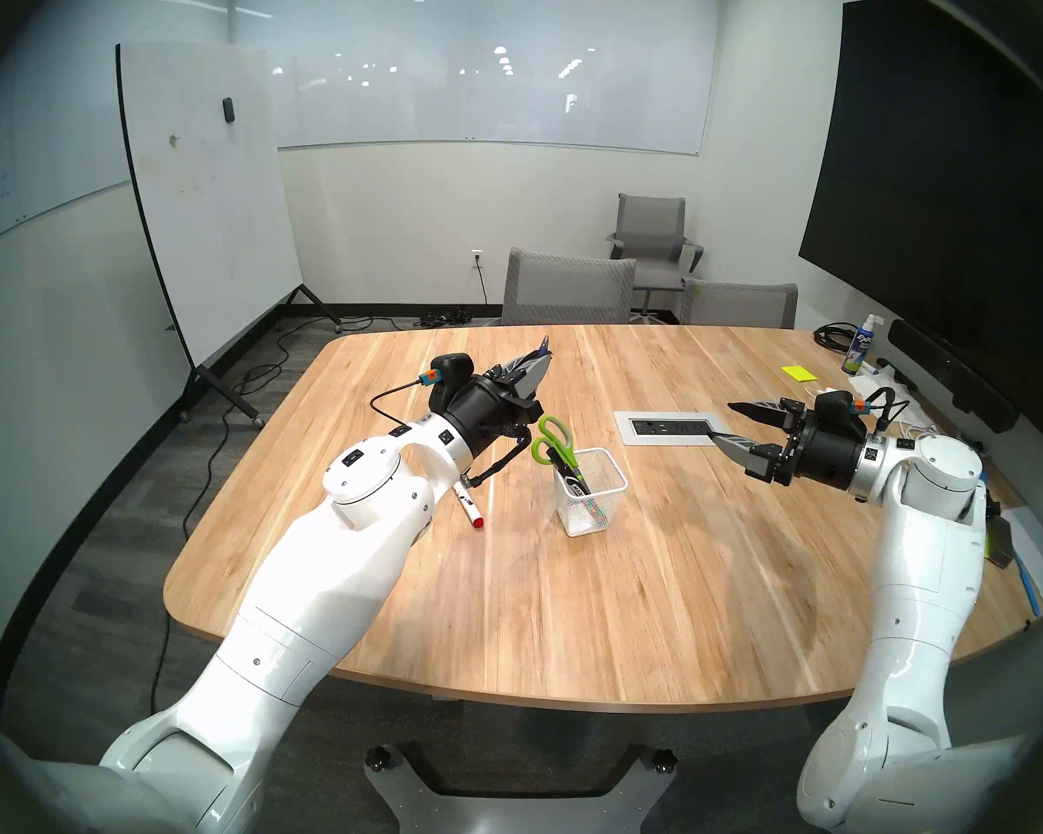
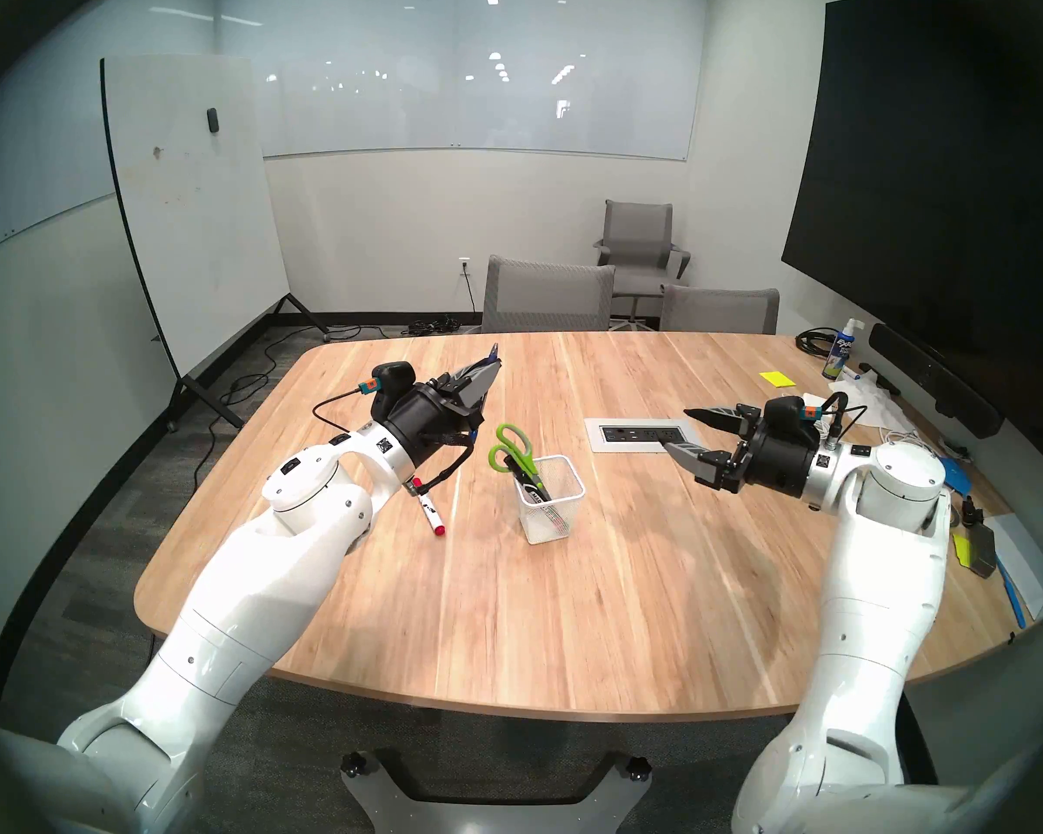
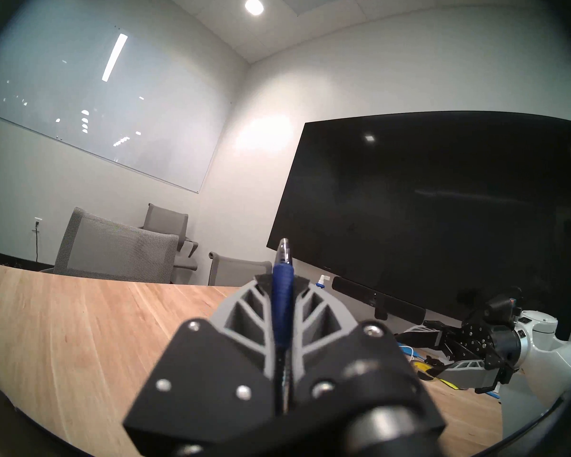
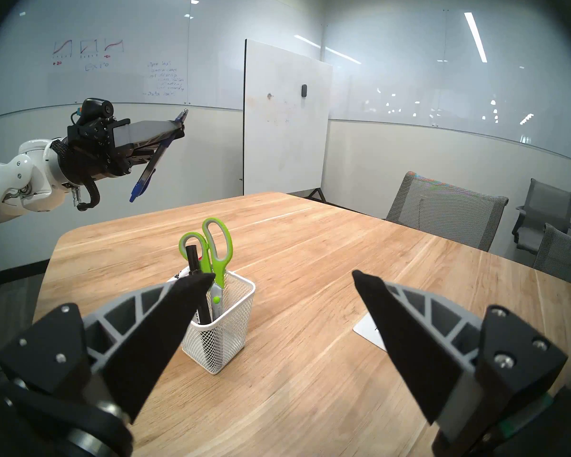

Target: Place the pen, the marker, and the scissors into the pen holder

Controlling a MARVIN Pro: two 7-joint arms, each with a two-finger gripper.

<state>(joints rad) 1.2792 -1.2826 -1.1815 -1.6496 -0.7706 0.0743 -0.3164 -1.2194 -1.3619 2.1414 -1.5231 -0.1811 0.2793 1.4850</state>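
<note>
My left gripper is shut on the slim blue pen, raised above the table behind and left of the pen holder. In the right wrist view the pen hangs slanted down from the fingertips. The white mesh pen holder contains the green-handled scissors and a black marker, both leaning left. A white marker with red ends lies on the table beside my left forearm. My right gripper is open and empty, hovering to the holder's right.
A power outlet panel is set into the wooden table under my right gripper. Grey chairs line the far edge. A spray bottle, yellow notes and cables clutter the right side.
</note>
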